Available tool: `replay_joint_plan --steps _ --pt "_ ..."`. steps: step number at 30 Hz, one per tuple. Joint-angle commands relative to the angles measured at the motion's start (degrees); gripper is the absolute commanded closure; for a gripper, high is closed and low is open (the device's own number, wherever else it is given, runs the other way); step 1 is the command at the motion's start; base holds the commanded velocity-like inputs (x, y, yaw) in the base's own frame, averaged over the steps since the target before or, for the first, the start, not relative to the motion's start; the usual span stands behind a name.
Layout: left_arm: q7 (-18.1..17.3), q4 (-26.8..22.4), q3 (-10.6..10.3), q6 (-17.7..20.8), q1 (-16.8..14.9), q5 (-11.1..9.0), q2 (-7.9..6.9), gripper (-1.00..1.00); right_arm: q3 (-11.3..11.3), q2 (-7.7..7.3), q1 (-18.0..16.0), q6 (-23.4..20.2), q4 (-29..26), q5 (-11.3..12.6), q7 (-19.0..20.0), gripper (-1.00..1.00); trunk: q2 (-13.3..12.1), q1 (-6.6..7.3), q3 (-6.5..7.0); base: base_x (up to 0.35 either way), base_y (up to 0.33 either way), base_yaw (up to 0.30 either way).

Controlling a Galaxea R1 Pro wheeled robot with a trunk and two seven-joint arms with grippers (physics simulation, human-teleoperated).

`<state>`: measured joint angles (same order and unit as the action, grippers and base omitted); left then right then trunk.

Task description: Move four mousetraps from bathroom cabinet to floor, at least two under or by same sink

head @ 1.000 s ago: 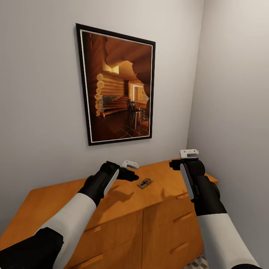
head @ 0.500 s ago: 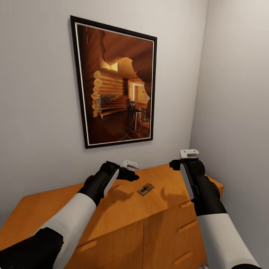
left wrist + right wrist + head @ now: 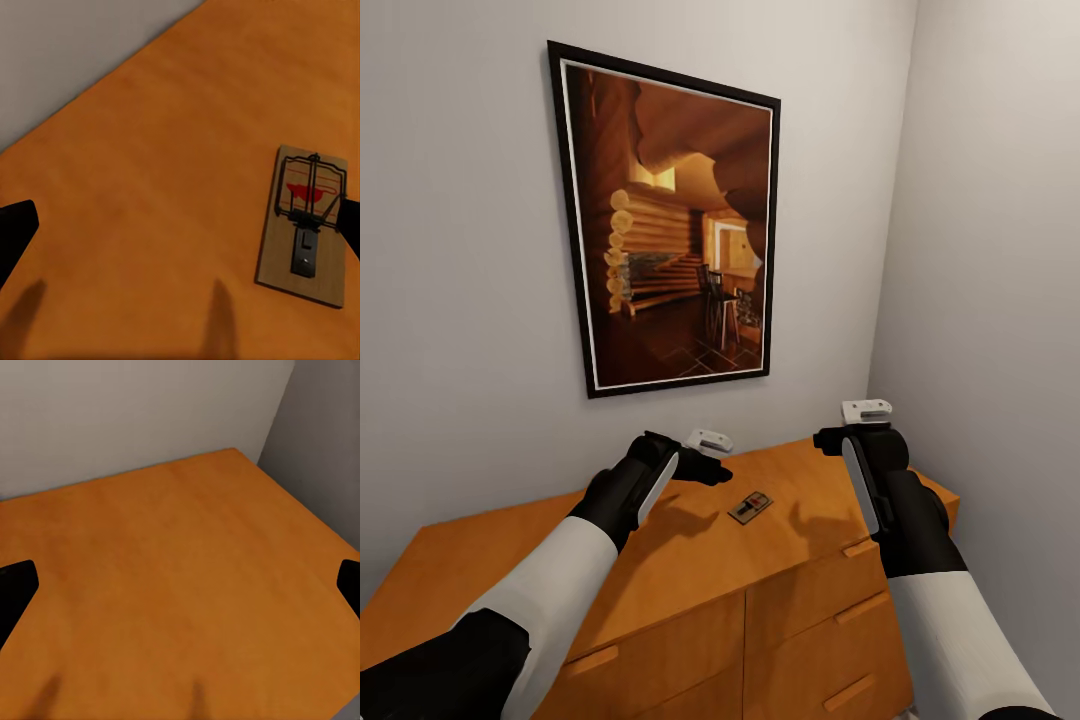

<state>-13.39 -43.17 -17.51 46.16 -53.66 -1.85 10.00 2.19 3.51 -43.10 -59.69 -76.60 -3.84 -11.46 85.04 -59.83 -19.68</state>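
I'm parked in front of the cabinet (image 3: 690,560) in the corner, under a big framed picture (image 3: 665,225) of a log cabin interior, and there's one mousetrap (image 3: 750,507) lying flat on the smooth wooden top, roughly between my two arms and a bit nearer the left one. From the left wrist view the mousetrap (image 3: 305,225) sits off to one side of the finger line, not centred between the tips, and both fingertips sit far apart at the frame edges, so the left gripper (image 3: 712,457) is wide open and holding nothing. Same deal on the right gripper (image 3: 838,432): the wrist camera has the tips spread at either edge over bare wood, empty. Both hover above the top, not touching it. So I'd call this the pickup step for this trap, nothing on the floor that I can see from here. Next I reckon the left hand has to slide over until the trap is centred, drop down and pinch it across the narrow sides. It's thin and flat, so the fingers may just skate over it.
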Motion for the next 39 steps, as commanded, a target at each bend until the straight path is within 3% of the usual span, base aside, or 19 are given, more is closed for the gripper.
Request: replay_joint_plan --steps 1,11,20,26,39 --pt "0.0 0.0 0.0 0.3 0.0 -0.2 0.0 -1.0 0.1 0.0 -0.1 -0.3 0.0 -0.4 0.1 -1.0 0.0 0.0 -0.07 0.002 0.0 0.0" --pt "-0.6 0.6 -0.4 0.4 0.0 -0.5 0.0 -1.0 0.1 0.0 -0.1 -0.3 0.0 -0.4 0.1 -1.0 0.0 0.0 -0.07 0.0 0.0 0.0" --pt "-3.8 0.7 -4.3 0.5 0.0 -0.5 0.0 -1.0 0.1 0.0 -0.1 -0.3 0.0 -0.4 0.1 -1.0 0.0 0.0 -0.07 0.0 0.0 0.0" --pt "-5.0 0.7 -5.6 0.5 0.0 -0.6 0.0 -1.0 0.1 0.0 -0.1 -0.3 0.0 -0.3 0.1 -1.0 0.0 0.0 -0.07 0.0 0.0 0.0" --pt "-5.7 0.8 -6.4 0.9 0.0 -0.7 0.0 -1.0 0.1 -0.06 -0.1 -0.3 0.0 -0.3 0.1 -1.0 0.0 0.0 -0.07 0.0 0.0 0.0"
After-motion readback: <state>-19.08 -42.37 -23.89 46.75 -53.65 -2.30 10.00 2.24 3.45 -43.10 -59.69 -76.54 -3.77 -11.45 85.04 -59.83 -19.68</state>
